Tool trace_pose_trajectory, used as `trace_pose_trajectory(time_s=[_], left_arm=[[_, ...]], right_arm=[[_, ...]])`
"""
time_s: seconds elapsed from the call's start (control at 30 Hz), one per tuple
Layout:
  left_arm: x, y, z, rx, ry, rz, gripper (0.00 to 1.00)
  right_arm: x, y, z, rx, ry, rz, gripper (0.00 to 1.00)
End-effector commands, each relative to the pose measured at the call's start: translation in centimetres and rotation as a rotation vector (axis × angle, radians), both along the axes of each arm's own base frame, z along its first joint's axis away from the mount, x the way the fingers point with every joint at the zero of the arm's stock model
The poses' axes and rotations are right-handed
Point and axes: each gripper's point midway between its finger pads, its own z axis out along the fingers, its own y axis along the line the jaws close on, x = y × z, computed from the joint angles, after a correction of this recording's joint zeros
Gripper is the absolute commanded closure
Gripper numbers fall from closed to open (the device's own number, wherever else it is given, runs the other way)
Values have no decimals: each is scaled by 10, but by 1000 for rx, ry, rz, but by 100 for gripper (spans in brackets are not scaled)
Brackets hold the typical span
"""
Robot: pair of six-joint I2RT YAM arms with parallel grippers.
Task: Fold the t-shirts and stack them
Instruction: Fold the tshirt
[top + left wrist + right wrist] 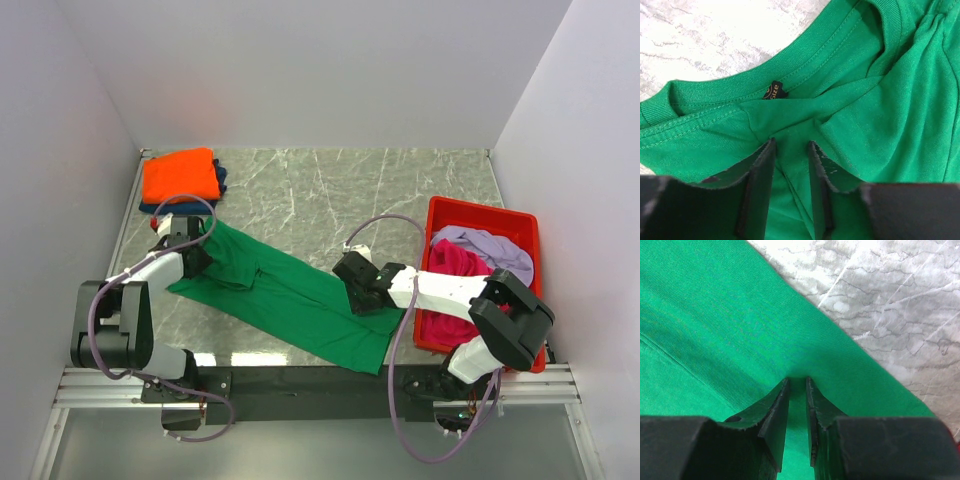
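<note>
A bright green t-shirt (280, 295) lies stretched in a long diagonal band across the marble table. My left gripper (206, 244) is at its upper left end, just below the collar (805, 60), and is closing on a raised pleat of green cloth (791, 145). At the lower right end my right gripper (352, 280) is slightly open over the shirt's edge (797, 381). A folded orange t-shirt (180, 175) rests on a navy blue one (150, 207) at the back left. The magenta (455, 262) and pale lilac (495, 250) t-shirts lie crumpled in the bin.
A red plastic bin (480, 208) stands at the right edge of the table. White walls close in the table at the back and on both sides. Bare marble (330, 190) shows between the orange stack and the bin.
</note>
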Motion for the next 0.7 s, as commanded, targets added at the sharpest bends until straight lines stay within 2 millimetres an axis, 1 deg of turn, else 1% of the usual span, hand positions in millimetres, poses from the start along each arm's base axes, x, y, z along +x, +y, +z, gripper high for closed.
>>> trace_pose_trajectory(time_s=[0.0,0.03,0.1,0.13,0.2,0.23,0.27,0.6,0.67], left_arm=[[14,-2,13,-15,-43,-12,64],[13,-3,12,-15,-41,-14,70],[13,-3,13,-15,-41,-16,78],[13,-1,14,-10,-45,-8,85],[11,2,16,2,-45,3,92],[10,4,19,14,-52,14,97],[9,6,21,19,-56,22,99],[0,11,38,32,-112,64,99],[-2,11,39,29,-113,64,99]], right_arm=[[-12,-10,-8,-30,33,9,73],[-12,-9,-9,-29,34,11,73],[-11,-9,-8,-28,34,11,73],[-11,-9,-8,-26,32,8,73],[-12,-8,-8,-26,33,11,73],[-12,-8,-9,-27,34,11,73],[-12,-9,-9,-29,35,11,73],[-11,-11,-7,-37,31,11,73],[-10,-9,-6,-33,29,12,73]])
